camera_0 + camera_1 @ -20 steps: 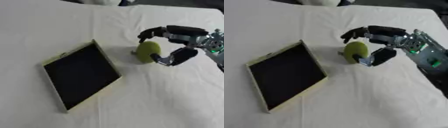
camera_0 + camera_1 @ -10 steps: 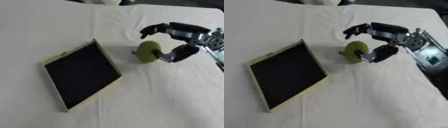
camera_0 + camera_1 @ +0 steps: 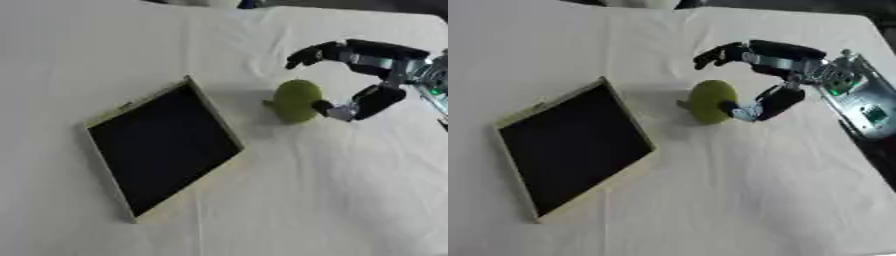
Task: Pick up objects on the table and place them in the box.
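A green, rounded fruit-like object (image 3: 297, 100) lies on the white cloth right of centre. My right hand (image 3: 378, 55) comes in from the right and arches over it. The fingers (image 3: 308, 53) hang above the object without touching it. The thumb (image 3: 363, 102) curls in from the right, its tip against the object's side. The box (image 3: 162, 145), shallow, square, pale-rimmed and black inside, lies askew to the left of the object and holds nothing. My left hand shows in no view.
The white tablecloth (image 3: 289, 200) covers the whole table, with a few creases near the object. My right forearm with its exposed green circuit board (image 3: 859, 100) runs along the right edge. The table's far edge (image 3: 798, 12) lies at the top.
The right hand's fingers have lifted slightly higher above the green object and the thumb has shifted a little. The object and the box have stayed in place.
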